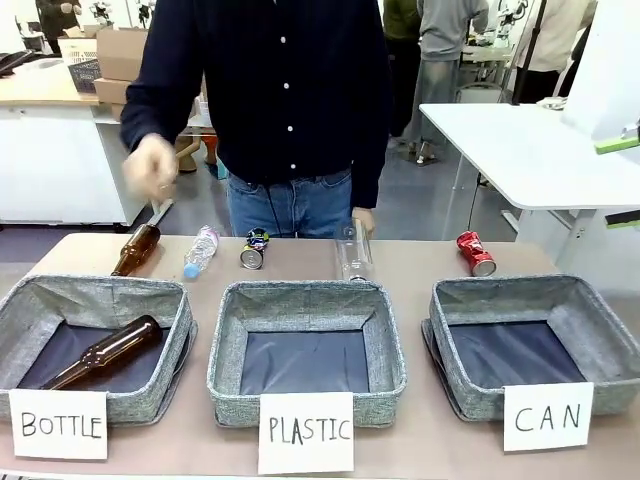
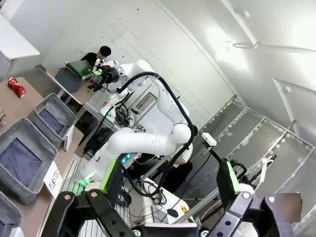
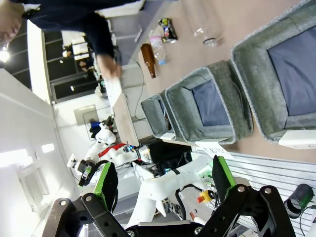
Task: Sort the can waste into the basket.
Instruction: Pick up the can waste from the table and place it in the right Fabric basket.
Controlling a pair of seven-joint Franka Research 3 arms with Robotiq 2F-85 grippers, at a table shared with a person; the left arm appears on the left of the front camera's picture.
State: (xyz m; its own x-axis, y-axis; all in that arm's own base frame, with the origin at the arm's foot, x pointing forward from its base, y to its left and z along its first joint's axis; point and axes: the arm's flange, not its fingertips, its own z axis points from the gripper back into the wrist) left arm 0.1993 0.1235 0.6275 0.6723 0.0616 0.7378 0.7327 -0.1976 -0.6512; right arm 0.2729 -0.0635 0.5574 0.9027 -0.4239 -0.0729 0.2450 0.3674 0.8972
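On the brown desk [image 1: 418, 440], the red can [image 1: 476, 253] lies just behind the basket [image 1: 592, 335] signed "CAN". The dark can [image 1: 254, 249] lies behind the "PLASTIC" bin [image 1: 228, 350], between a small clear bottle [image 1: 200, 251] and a big clear bottle [image 1: 353, 250]. The left tool [image 2: 171, 175] and the right tool [image 3: 164, 173] are spread, holding nothing.

near edge of tan table [image 1: 410, 262], left to right: grey woven bin signed "BOTTLE" [image 1: 95, 291], grey woven bin signed "PLASTIC" [image 1: 305, 293], grey woven basket signed "CAN" [image 1: 530, 288] | in the BOTTLE bin: brown glass bottle [image 1: 105, 350], lying | behind the bins, left to right: second brown glass bottle [image 1: 137, 249], small clear plastic bottle [image 1: 201, 250], dark printed crushed can [image 1: 254, 249], large clear plastic bottle [image 1: 353, 250], red crushed can [image 1: 476, 253] | red can behind the CAN basket; dark can behind the PLASTIC bin
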